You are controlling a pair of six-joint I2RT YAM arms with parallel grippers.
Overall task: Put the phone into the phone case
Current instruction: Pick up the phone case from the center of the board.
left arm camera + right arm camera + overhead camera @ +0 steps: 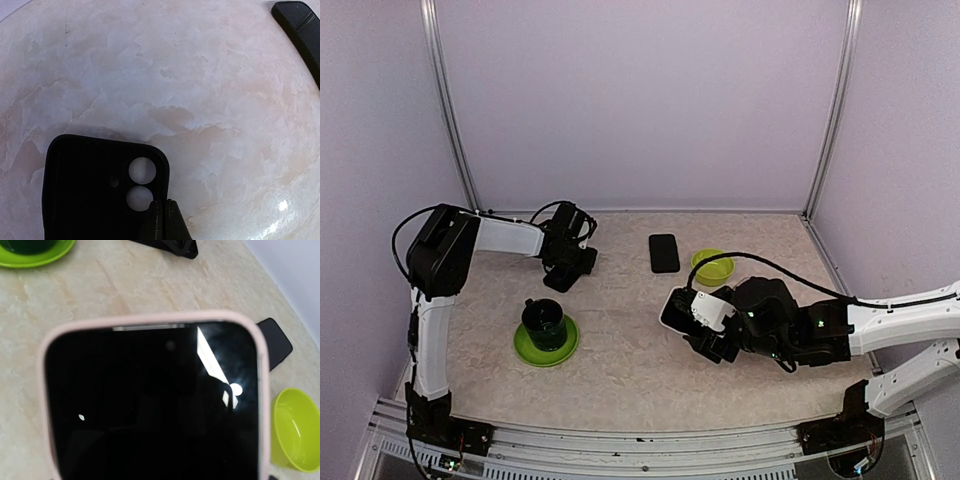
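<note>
One black phone case (95,190) lies flat on the marbled tabletop (200,90) in the left wrist view, low in frame. It has two round camera holes by its upper right corner, and the tabletop shows through them. The left end effector (162,220) has its fingers (154,222) pressed together, pinching the case's right rim just under the holes. A black flat slab (297,25) cuts the top right corner, well apart from the case.

Top external: the left arm reaches to the back left with its end effector down at the tabletop. The case can't be separated from the black fingers here. The right end effector (688,312) is right of centre, clamped on the phone (672,305), which is held tilted off the tabletop. Phone and case are well apart. The slab lies near the back, between the two end effectors. A lime-green bowl (712,267) sits just to its right. A dark green cup (543,322) stands on a green saucer (546,348) at front left, in front of the left end effector.

Right wrist: the phone fills most of the frame, dark screen toward the camera, pale pink edge around it, glare streaks on the glass. The grip itself is hidden behind the phone in this view. The bowl is at lower right, with the slab beyond it. The saucer and cup are clipped at the top left corner. A black part of the left end effector sits at the top edge.
</note>
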